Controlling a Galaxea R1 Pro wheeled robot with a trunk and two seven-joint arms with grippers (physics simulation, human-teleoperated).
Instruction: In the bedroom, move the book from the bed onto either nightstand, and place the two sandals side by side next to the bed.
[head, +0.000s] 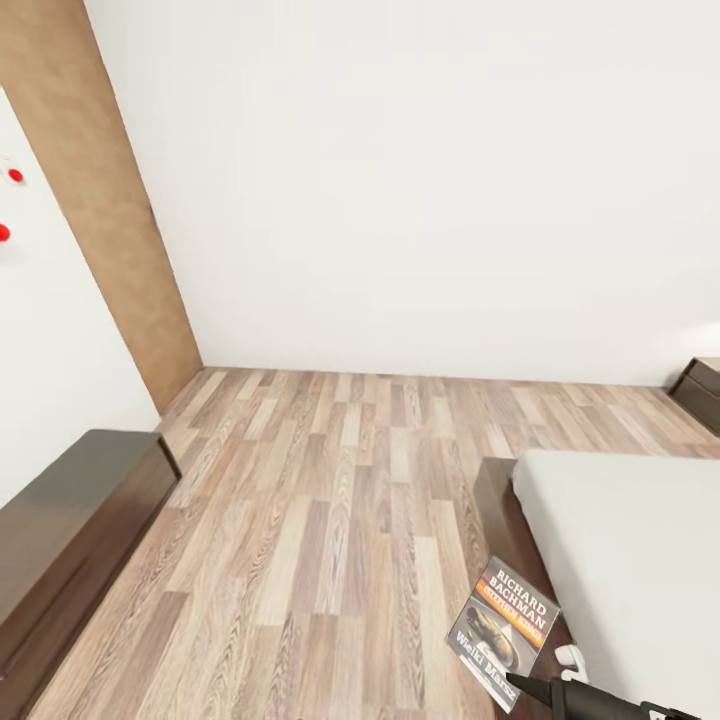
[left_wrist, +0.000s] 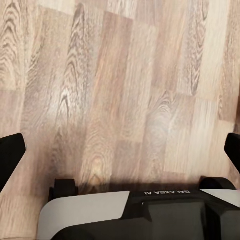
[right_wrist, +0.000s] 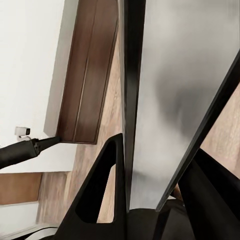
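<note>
Book (head: 503, 632) hung clenched in my right gripper (head: 520, 683) beyond the bed (head: 620, 540) edge, over bare floor (head: 330, 480); my left gripper (left_wrist: 120, 150) gaped.

My left gripper (left_wrist: 120, 155) has black fingers (left_wrist: 11, 152) and a white-and-black housing printed with "GALAXEA AI". My right gripper (right_wrist: 150, 165) has glossy black, wedge-shaped fingers (right_wrist: 107, 185). In the head view my right arm (head: 600, 702) is black with a small white part.
</note>
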